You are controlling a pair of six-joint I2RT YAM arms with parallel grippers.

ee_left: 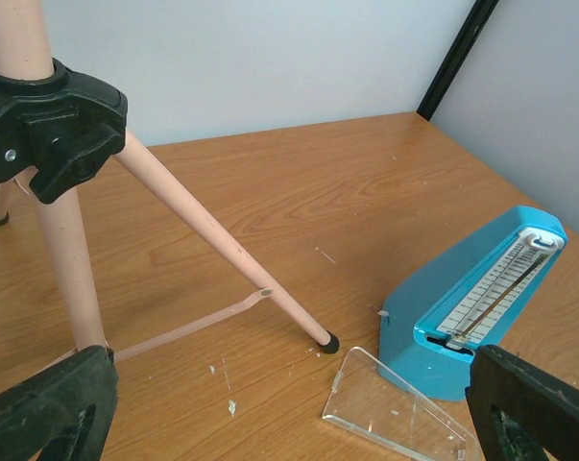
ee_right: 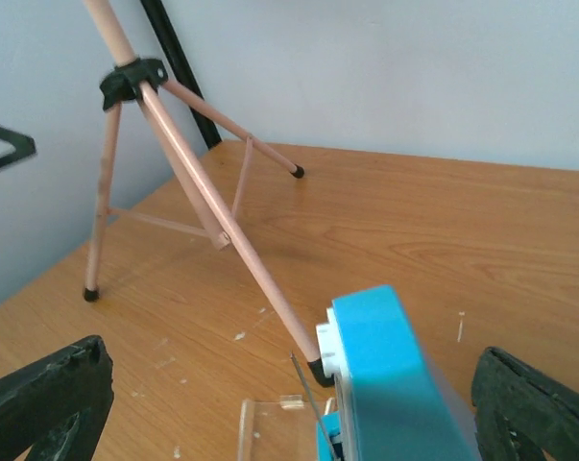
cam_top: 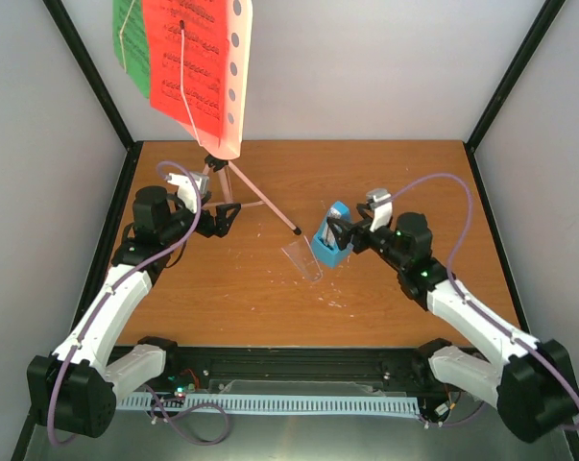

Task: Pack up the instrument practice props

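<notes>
The pink music stand (cam_top: 233, 182) stands on its three legs at the back left of the desk (cam_top: 270, 307), its punched panel (cam_top: 236, 67) high overhead with the red page (cam_top: 185, 58) and green page (cam_top: 128, 38) on it. The blue metronome (cam_top: 331, 236) stands on its base right of centre, and its clear cover (cam_top: 304, 261) lies flat on the wood just beside it. The left gripper (cam_top: 227, 219) hangs by the stand's legs with its jaws wide apart and nothing in them. The right gripper (cam_top: 347, 233) has its jaws apart too, held up near the metronome, not clamped on it. From where I stand, nothing looks packed yet. The stand worries me most: it is tall and carries its load at the top, so a sideways nudge to a leg from the left arm could topple it. One foot reaches out close to the cover and metronome, so dragging either could hook that leg. With the cover off, the metronome's thin rod is exposed, and jaws closing across the face could bend it. The cover, lying flat and smooth, may skid away instead of lifting.
</notes>
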